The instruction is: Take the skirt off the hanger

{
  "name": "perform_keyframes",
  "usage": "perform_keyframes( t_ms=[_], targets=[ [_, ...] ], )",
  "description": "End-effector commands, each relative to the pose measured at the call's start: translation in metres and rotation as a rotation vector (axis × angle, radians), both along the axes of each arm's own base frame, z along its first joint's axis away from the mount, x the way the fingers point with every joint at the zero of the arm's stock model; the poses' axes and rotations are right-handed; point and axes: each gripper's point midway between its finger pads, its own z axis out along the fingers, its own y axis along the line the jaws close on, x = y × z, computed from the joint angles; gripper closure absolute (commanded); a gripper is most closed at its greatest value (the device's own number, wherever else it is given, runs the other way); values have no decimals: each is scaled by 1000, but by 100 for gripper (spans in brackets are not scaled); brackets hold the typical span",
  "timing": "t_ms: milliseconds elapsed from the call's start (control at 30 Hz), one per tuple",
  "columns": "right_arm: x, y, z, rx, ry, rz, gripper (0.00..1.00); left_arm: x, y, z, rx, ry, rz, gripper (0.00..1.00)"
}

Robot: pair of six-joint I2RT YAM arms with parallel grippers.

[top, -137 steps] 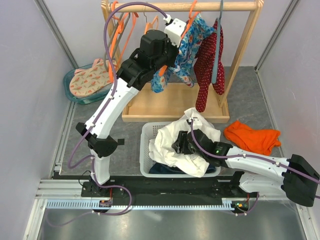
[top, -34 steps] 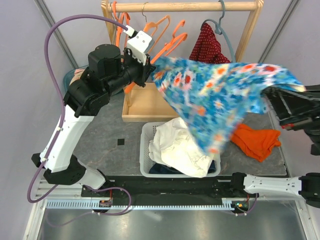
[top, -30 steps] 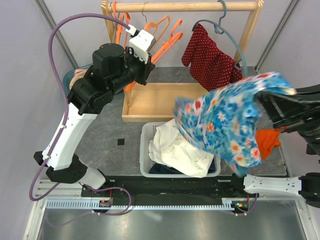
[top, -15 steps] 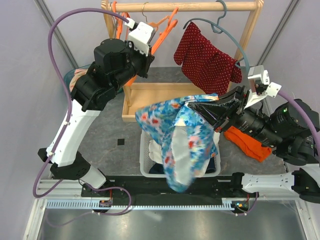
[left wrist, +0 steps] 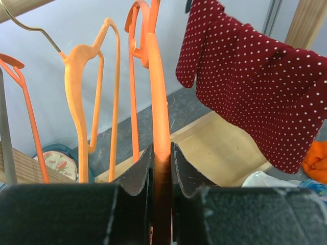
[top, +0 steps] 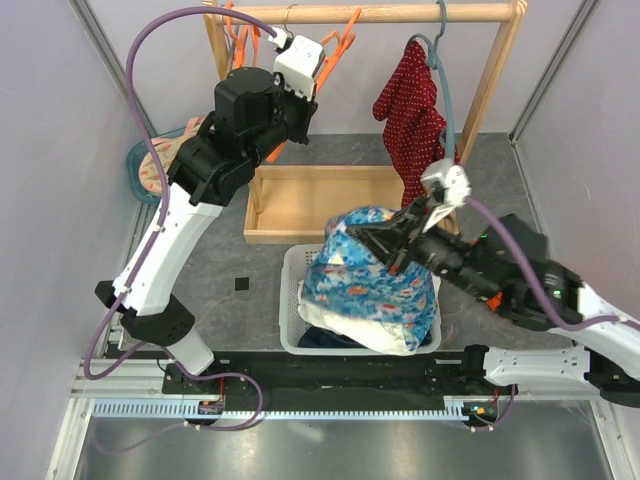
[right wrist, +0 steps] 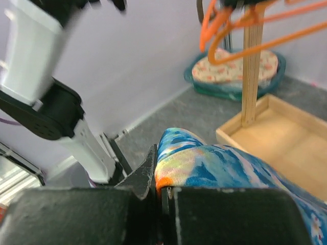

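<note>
Gripping a fold of the blue floral-print fabric skirt (top: 370, 280), pinched tight between the closed fingers of the right gripper (right wrist: 159, 178). Below and ahead of those fingers, suspended in the air above a crumpled white cloth (top: 392, 335) in the white plastic lattice basket (top: 292, 300). Hanging on nothing: well apart from the thin orange plastic hanger (left wrist: 159, 102), which looks bare.

Clamping that hanger's arm between the shut fingers of the left gripper (left wrist: 162, 157), with the hook end rising above the fingertips toward the wooden rail (top: 400, 13). Cannot tell whether hooked over the rail. Left of those fingers, more orange hangers (left wrist: 84, 87); right of them, a dark red white-dotted garment (left wrist: 255, 87).

Judged as the closing step: separation done, lay-down pending. Next, probably: part the right fingers so the skirt settles into the basket, then lift clear without snagging cloth. Seat the hanger's hook on the rail before releasing the left grip.
</note>
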Motion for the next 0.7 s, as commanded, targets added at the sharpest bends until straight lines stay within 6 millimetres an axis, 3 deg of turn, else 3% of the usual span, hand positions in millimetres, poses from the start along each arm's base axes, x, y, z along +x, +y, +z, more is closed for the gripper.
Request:
perform_keyframes(
  t_ms=[0, 33, 133, 167, 200, 267, 300, 367, 400, 467, 533, 667],
  targets=[
    [8, 23, -40, -14, 93, -12, 100, 10, 7, 23, -50, -67, 38, 98],
    [8, 33, -65, -58, 123, 5, 100, 11, 7, 22, -47, -65, 39, 98],
    [7, 48, -110, -109, 201, 35, 100, 16, 8, 20, -47, -62, 48, 98],
    [7, 51, -121, -116, 219, 37, 100, 17, 7, 20, -45, -61, 47, 98],
    [9, 53, -143, -133, 248, 37, 100, 18, 7, 19, -47, -59, 48, 98],
    [13, 56, -159, -107, 304, 54, 100, 21, 8, 18, -46, -56, 56, 98],
    [22, 53, -188, -136, 345, 33, 100, 23, 8, 16, -46, -51, 66, 98],
    [27, 56, -206, -109, 401, 38, 100, 27, 10, 15, -53, -48, 77, 98],
    [26, 55, -231, -139, 438, 50, 100, 31, 10, 12, -60, -36, 83, 98],
    [32, 58, -246, -122, 476, 44, 100, 38, 14, 11, -76, -30, 97, 98],
    [28, 59, -275, -159, 522, 59, 100, 43, 18, 12, -111, -15, 105, 98],
    [25, 65, -302, -161, 572, 78, 100, 48, 20, 12, -182, 24, 83, 98]
  ],
)
